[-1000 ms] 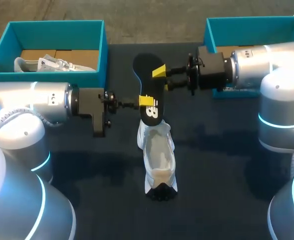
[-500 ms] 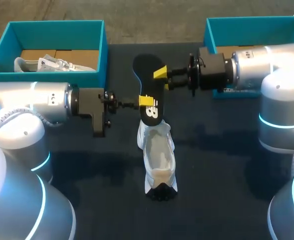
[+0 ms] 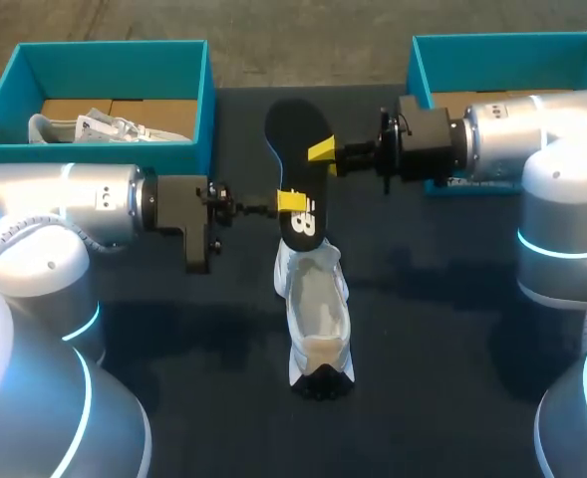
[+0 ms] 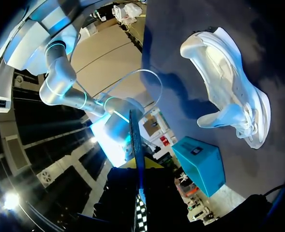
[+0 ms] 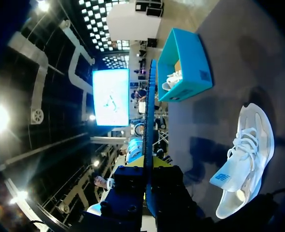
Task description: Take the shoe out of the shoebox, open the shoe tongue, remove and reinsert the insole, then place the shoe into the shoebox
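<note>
The dark table [image 3: 452, 329] carries two teal cardboard boxes at its far side, the left shoebox [image 3: 104, 157] and the right shoebox [image 3: 421, 60]. The white mesh sneaker [image 3: 315, 319] lies outside both, mid-table, its length running toward the robot. The black foam insole [image 3: 295, 134] is held above the table on the same line, its near end overlapping the sneaker's far end. The left gripper [image 3: 291, 201] is clamped on the insole's near half, closest to the sneaker. The right gripper [image 3: 321, 151] is clamped on the far half. Judgement: reinsertion requires travel lengthwise, toward the robot and downward.
</note>
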Tool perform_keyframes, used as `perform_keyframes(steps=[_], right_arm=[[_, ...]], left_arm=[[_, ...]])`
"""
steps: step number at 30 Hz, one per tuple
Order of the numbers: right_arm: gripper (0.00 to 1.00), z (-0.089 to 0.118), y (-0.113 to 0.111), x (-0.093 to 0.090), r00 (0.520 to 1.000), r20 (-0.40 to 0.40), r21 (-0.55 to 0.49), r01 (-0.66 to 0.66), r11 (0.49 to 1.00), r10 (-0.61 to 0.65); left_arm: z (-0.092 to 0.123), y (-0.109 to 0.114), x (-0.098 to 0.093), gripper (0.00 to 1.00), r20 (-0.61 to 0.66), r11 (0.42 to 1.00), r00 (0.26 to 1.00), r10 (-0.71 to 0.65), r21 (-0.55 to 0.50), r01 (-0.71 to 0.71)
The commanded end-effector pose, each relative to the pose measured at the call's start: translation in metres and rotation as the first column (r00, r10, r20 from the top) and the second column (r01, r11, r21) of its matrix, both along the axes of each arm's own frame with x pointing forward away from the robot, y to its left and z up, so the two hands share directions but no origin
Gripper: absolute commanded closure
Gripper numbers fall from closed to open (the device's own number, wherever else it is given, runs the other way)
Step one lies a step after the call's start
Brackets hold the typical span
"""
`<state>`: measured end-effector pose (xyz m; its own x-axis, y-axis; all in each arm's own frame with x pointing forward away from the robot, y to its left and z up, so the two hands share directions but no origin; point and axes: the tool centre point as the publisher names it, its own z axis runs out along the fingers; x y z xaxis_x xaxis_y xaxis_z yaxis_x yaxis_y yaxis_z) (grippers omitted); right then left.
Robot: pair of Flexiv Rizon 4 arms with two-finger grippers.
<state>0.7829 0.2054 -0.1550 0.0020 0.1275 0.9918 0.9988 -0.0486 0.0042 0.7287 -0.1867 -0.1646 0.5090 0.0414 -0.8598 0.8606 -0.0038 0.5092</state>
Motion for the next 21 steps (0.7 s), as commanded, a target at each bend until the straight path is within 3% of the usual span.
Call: perform_keyframes(steps=[1,2,3,4,5,6,14,21], right_arm=[[1.0,0.002,0.001,-0.003,1.0,0.007,-0.003,0.005,1.0,-0.005],[1.0,0.002,0.001,-0.003,1.0,0.008,-0.003,0.005,1.0,-0.005],[1.0,0.002,0.001,-0.003,1.0,0.01,-0.003,0.006,1.0,-0.006],[1.0,0.002,0.001,-0.004,1.0,0.011,-0.002,0.006,1.0,-0.006],[1.0,0.001,0.001,-0.004,1.0,0.012,-0.001,0.006,1.0,-0.006],[1.0,0.001,0.002,-0.005,1.0,0.013,-0.001,0.007,1.0,-0.007],[1.0,-0.008,-0.003,-0.008,0.999,0.028,0.001,0.018,1.0,-0.018],[1.0,-0.021,-0.008,-0.014,0.999,0.049,-0.018,0.021,1.0,-0.02]], left_arm=[[-0.001,-0.001,-0.001,1.0,-0.01,1.0,1.0,-0.003,-0.001,0.003],[-0.001,-0.001,-0.001,1.0,-0.016,1.0,1.0,-0.004,0.001,0.004],[0.0,-0.001,-0.001,0.84,-0.023,1.0,1.0,-0.006,0.001,0.006],[0.0,-0.001,-0.002,0.55,-0.032,1.0,0.999,-0.007,0.003,0.008],[0.001,-0.001,-0.002,0.13,-0.043,1.0,0.999,-0.008,0.011,0.009],[0.001,0.0,-0.003,0.0,-0.052,1.0,0.999,-0.015,0.004,0.016],[0.013,0.026,-0.002,0.0,-0.109,0.999,0.994,-0.024,0.042,0.029],[0.03,0.062,0.009,0.0,-0.128,0.979,0.991,-0.041,0.195,0.065]])
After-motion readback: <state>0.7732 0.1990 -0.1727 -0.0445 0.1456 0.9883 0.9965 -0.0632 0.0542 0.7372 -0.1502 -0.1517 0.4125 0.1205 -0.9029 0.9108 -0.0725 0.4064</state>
